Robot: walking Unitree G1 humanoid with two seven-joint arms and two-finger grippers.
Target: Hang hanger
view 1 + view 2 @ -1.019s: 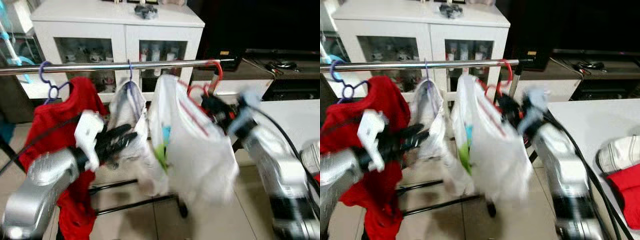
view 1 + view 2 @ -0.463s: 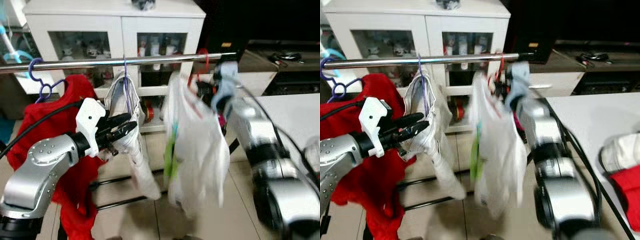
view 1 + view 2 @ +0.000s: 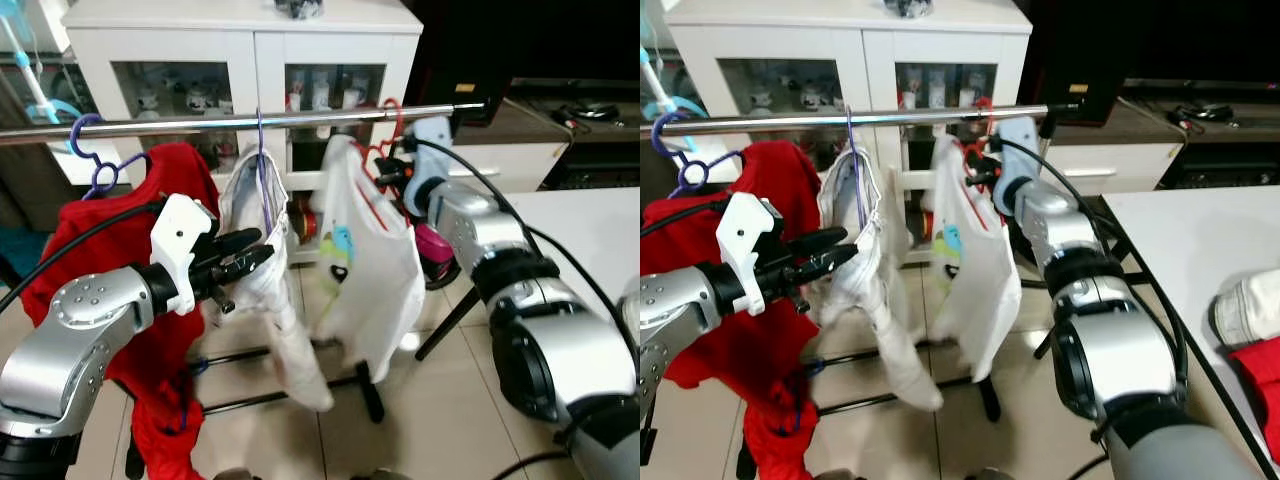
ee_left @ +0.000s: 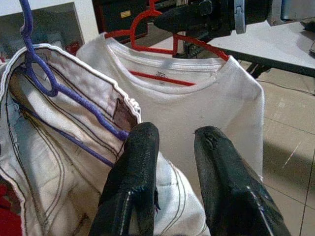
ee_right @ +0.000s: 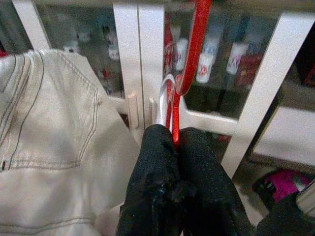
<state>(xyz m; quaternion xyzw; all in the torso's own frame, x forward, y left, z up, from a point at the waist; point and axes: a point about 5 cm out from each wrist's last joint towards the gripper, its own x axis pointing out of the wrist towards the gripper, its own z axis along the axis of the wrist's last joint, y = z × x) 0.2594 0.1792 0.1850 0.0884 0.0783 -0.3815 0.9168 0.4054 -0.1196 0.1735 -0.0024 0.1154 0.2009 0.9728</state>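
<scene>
Pinching the red hanger (image 5: pixel 173 105) by its neck, the right gripper (image 5: pixel 173 143) is holding its hook over the rail (image 3: pixel 300 120), while the left gripper (image 4: pixel 174 147), fingers apart, is waiting lower by the white jeans (image 3: pixel 262 250).

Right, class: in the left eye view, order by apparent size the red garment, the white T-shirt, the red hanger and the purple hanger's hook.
1. red garment
2. white T-shirt
3. red hanger
4. purple hanger's hook
</scene>
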